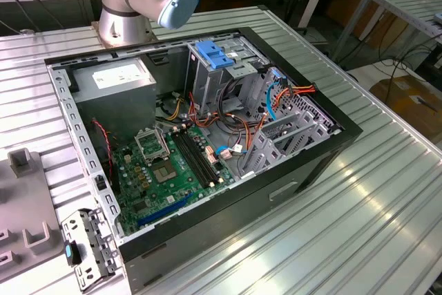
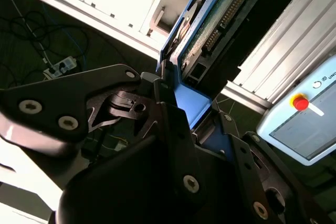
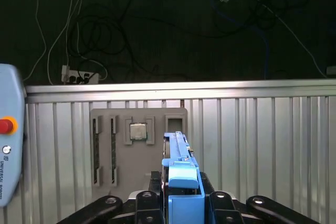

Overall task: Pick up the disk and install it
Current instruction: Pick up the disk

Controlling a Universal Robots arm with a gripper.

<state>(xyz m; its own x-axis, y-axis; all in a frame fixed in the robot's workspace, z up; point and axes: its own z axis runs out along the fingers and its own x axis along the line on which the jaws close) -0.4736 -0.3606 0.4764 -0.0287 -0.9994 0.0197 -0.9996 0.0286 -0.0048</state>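
Grey ribbed metal formed the table [image 1: 387,191] in the exterior view. On it lay an open black computer case [image 1: 207,233] with a green motherboard [image 1: 166,170] on its floor. A grey metal box [image 1: 114,81] with a white sticker sat in the corner nearest the arm's base [image 1: 121,22], and a grey cage [image 1: 207,81] with a blue plastic handle stood just beside that box. In the second wrist view the gripper [image 2: 191,116] was clamped on the disk [image 2: 210,24], its black fingers [image 2: 170,114] pressed against the blue side rail [image 2: 191,100]. The disk stood out from the jaws edge-on, its green circuit board and connector row showing, with a pale blue pendant [image 2: 299,135] bearing a red button [image 2: 300,102] beyond it. In the first wrist view the gripper [image 3: 181,190] gripped the disk [image 3: 178,150] by its blue rail, again edge-on. It was seen against the ribbed table, where a grey fixture plate [image 3: 105,129] held a processor chip [image 3: 138,130].
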